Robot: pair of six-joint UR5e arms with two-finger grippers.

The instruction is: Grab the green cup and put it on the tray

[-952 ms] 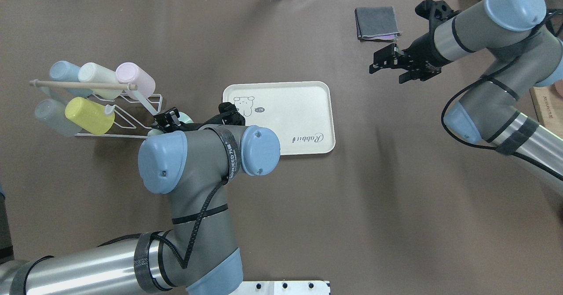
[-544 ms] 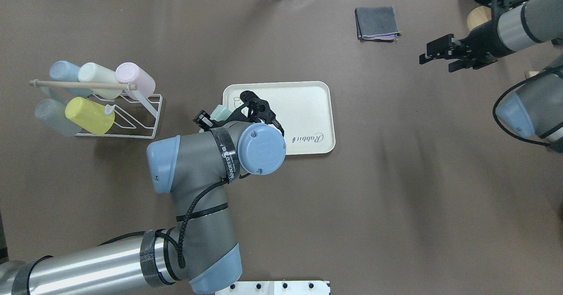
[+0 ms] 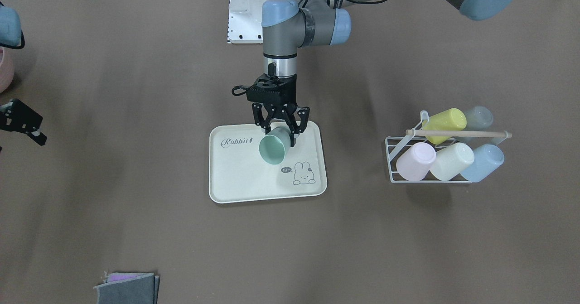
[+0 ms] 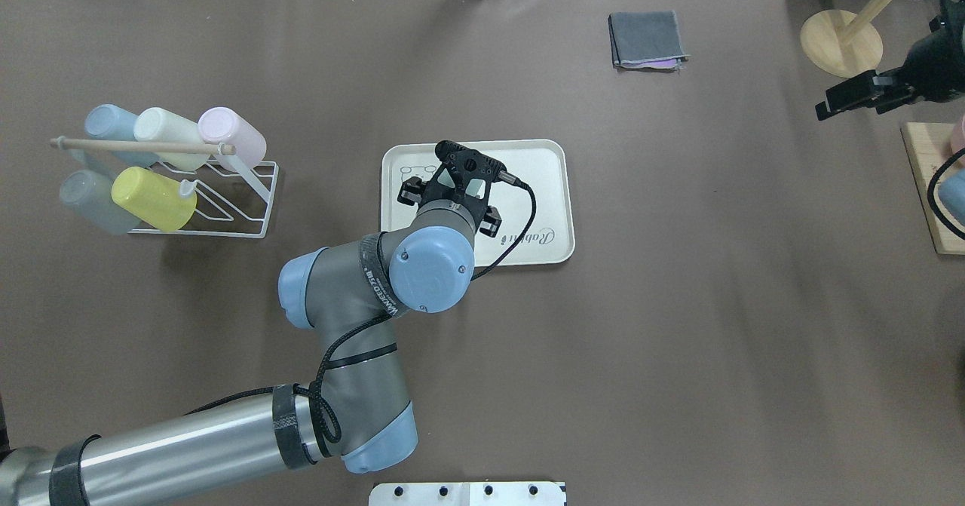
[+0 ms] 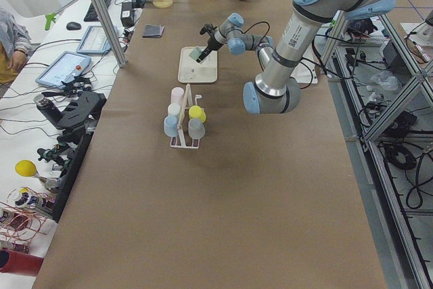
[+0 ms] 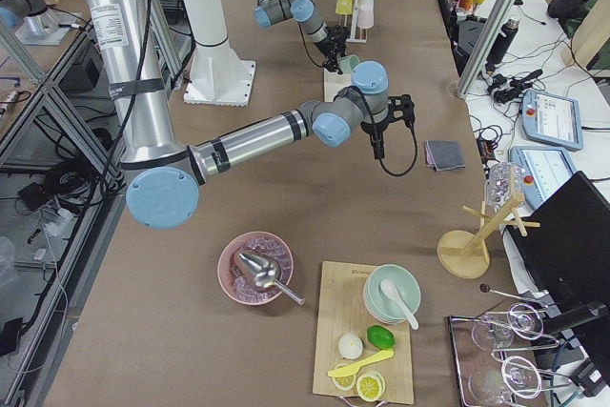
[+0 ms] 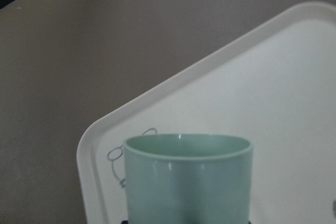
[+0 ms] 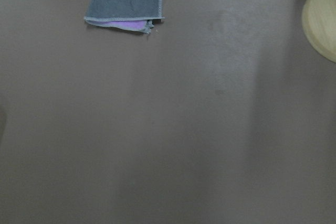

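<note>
My left gripper is shut on the green cup, a plain mint tumbler held tilted with its mouth towards the operators' side, just above the tray. The tray is a cream rectangle with "Rabbit" lettering and a bunny drawing. In the overhead view the left gripper covers most of the cup over the tray. The left wrist view shows the cup over the tray's corner. My right gripper is far off at the right edge, empty, and looks open.
A white wire rack on the left holds several cups, among them a yellow-green one. A folded grey cloth lies at the back. A wooden stand base and a wooden board are at the far right.
My left gripper has carried the green cup from beside the rack rightwards to over the tray. My right arm has drawn back towards the table's right edge.
</note>
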